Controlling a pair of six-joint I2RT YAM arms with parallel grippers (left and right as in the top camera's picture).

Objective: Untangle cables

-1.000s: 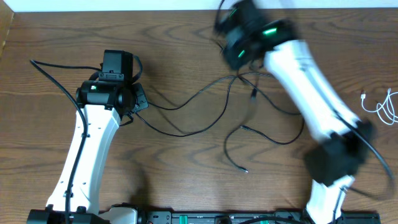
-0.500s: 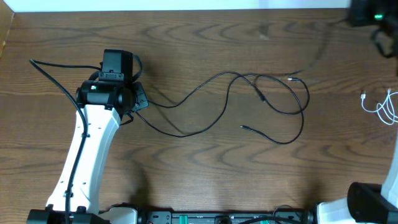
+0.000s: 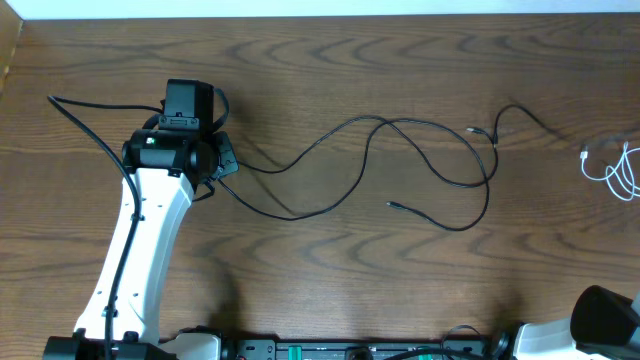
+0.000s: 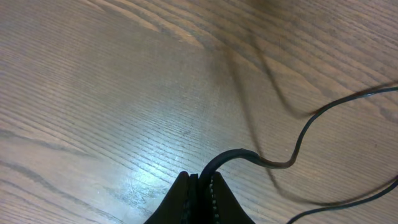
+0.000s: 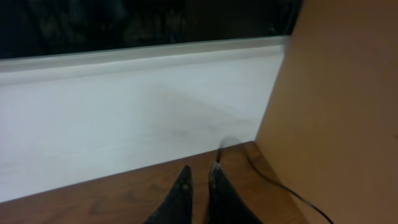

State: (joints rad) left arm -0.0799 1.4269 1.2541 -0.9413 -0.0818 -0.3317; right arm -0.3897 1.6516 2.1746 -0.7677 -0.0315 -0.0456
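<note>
Thin black cables [image 3: 370, 120] lie in long open curves across the middle of the table. A plug end [image 3: 472, 130] sits at the right and a loose tip [image 3: 392, 205] lower down. My left gripper [image 3: 222, 165] holds the cables' left end. In the left wrist view it [image 4: 202, 178] is shut on a black cable [image 4: 298, 140] well above the wood. The white cable [image 3: 618, 170] is bunched at the right edge. My right gripper [image 5: 199, 169] is lifted near the table's far corner, its fingers shut on a black cable. The cable [image 5: 273, 183] trails away beyond them.
A thicker black wire [image 3: 85, 110] runs from the left arm [image 3: 140, 240] towards the table's left side. Only the right arm's base [image 3: 605, 315] shows, at the bottom right corner. A white wall strip [image 5: 124, 112] and a tan panel [image 5: 348, 93] lie past the table's far corner.
The right arm has swept from above the cables to the right and out of the overhead view. The black cables were pulled rightwards and now lie spread out. The left arm has not moved.
</note>
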